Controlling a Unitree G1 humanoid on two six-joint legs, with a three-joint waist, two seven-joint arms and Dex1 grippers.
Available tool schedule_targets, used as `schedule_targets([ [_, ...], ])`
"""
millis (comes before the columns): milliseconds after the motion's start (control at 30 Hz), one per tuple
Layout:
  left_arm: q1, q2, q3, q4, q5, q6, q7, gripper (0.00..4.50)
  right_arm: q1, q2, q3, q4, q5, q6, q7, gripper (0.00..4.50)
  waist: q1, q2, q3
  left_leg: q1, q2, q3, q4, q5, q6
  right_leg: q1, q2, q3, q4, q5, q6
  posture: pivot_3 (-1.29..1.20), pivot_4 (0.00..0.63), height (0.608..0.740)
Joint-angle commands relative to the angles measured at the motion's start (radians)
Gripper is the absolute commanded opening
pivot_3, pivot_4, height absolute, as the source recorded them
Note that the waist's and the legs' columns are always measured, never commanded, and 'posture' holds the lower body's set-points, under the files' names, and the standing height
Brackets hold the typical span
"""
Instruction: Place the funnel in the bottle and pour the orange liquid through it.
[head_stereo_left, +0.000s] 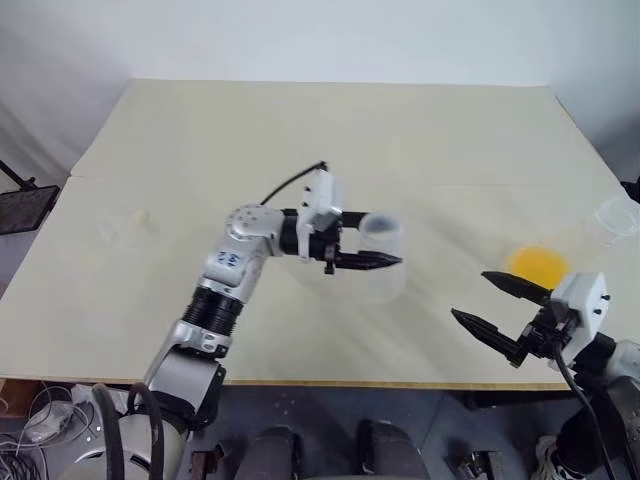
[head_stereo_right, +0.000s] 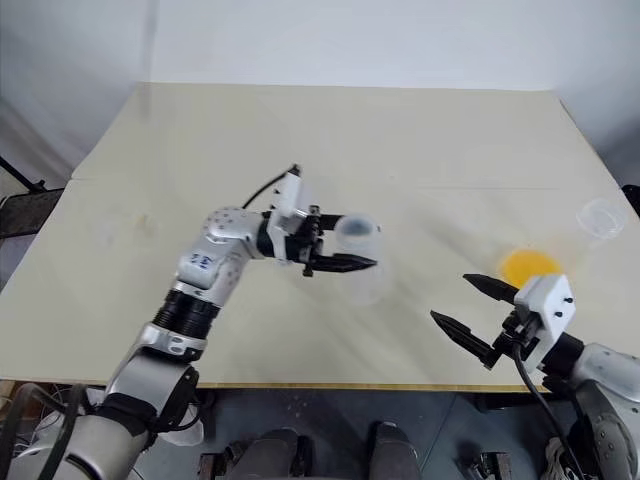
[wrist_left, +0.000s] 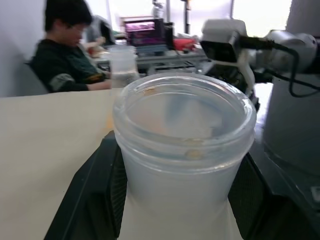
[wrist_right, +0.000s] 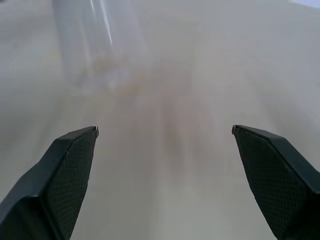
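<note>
From the head camera I saw the left gripper (head_stereo_left: 372, 250) over the middle of the table (head_stereo_left: 300, 130), pointing right, its fingers clamped on the bottle (head_stereo_left: 382, 240), which it held clear of the tabletop. The orange liquid (head_stereo_left: 538, 265) sat on the right side of the table, just beyond the right gripper (head_stereo_left: 487, 304), whose jaws stood wide apart around nothing. A small clear cup (head_stereo_left: 616, 218) stood at the far right edge.

In the left wrist view the bottle's open neck (wrist_left: 184, 125) sat between both black fingers (wrist_left: 85, 195), and a seated person (wrist_left: 65, 50) showed beyond the table.

In the right wrist view I saw the fingers (wrist_right: 60, 175) spread over bare tabletop, with a blurred clear vessel (wrist_right: 100, 40) ahead.
</note>
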Motion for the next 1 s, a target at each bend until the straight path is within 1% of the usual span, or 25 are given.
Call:
schedule_targets([
  [33,-0.03,-0.03,-0.031,0.035,0.041,-0.065,-0.028,2.3,0.033,-0.031,-0.076,-0.09,0.049,0.018,0.005,4.5,0.0,0.0,0.0,0.0,0.0,0.0,0.0,0.0,0.0,0.0,0.0,0.0,0.0,0.0,0.0,0.0,0.15,0.74],
  [233,-0.054,-0.081,-0.066,0.132,0.121,-0.15,-0.024,2.3,0.045,-0.027,-0.116,-0.175,0.076,0.049,-0.06,4.5,0.009,0.0,0.0,-0.001,0.0,-0.001,0.002,0.0,0.001,0.0,0.0,0.0,-0.001,0.0,0.0,0.0,0.15,0.74],
  [433,-0.071,-0.126,-0.064,0.179,0.14,-0.162,-0.024,2.3,0.084,0.005,-0.107,-0.242,0.072,0.058,-0.122,4.5,0.025,0.0,0.0,-0.008,-0.001,-0.003,0.007,0.0,0.001,-0.002,0.0,-0.001,-0.002,0.0,0.0,0.0,0.15,0.74],
  [500,-0.069,-0.127,-0.067,0.178,0.141,-0.146,-0.032,3.05,0.096,0.012,-0.11,-0.261,0.075,0.062,-0.139,4.5,0.026,0.0,0.0,-0.008,-0.001,-0.003,0.007,0.0,0.002,-0.002,0.0,-0.001,-0.002,0.0,0.0,0.0,0.15,0.74],
  [567,-0.068,-0.122,-0.07,0.174,0.15,-0.127,-0.028,3.62,0.1,0.012,-0.114,-0.272,0.082,0.066,-0.149,4.5,0.025,0.0,0.0,-0.008,-0.001,-0.003,0.007,0.0,0.002,-0.002,0.0,-0.001,-0.002,0.0,0.0,0.0,0.15,0.74],
  [633,-0.065,-0.116,-0.064,0.167,0.143,-0.113,-0.037,4.3,0.102,0.008,-0.121,-0.278,0.092,0.071,-0.154,4.5,0.024,0.0,0.0,-0.008,-0.001,-0.003,0.008,0.0,0.002,-0.002,0.0,-0.001,-0.002,0.0,0.0,0.0,0.15,0.74],
  [667,-0.064,-0.113,-0.057,0.162,0.136,-0.102,-0.038,4.47,0.104,0.006,-0.124,-0.281,0.1,0.077,-0.158,4.5,0.024,0.0,0.0,-0.008,-0.001,-0.003,0.008,0.0,0.002,-0.002,0.0,-0.001,-0.001,0.0,0.0,0.0,0.15,0.74],
  [800,-0.056,-0.098,-0.022,0.132,0.099,-0.041,-0.035,4.47,0.114,-0.004,-0.137,-0.29,0.136,0.096,-0.159,4.5,0.024,0.0,0.0,-0.008,-0.001,-0.003,0.008,0.0,0.002,-0.002,0.0,-0.001,-0.001,0.0,0.0,0.0,0.15,0.74],
  [1000,-0.031,-0.066,0.029,0.041,0.036,0.065,-0.047,4.47,0.106,-0.011,-0.126,-0.274,0.136,0.099,-0.156,4.5,0.023,0.0,0.0,-0.008,-0.001,-0.004,0.008,0.0,0.002,-0.002,0.0,-0.001,-0.001,0.0,0.0,0.0,0.15,0.74],
])
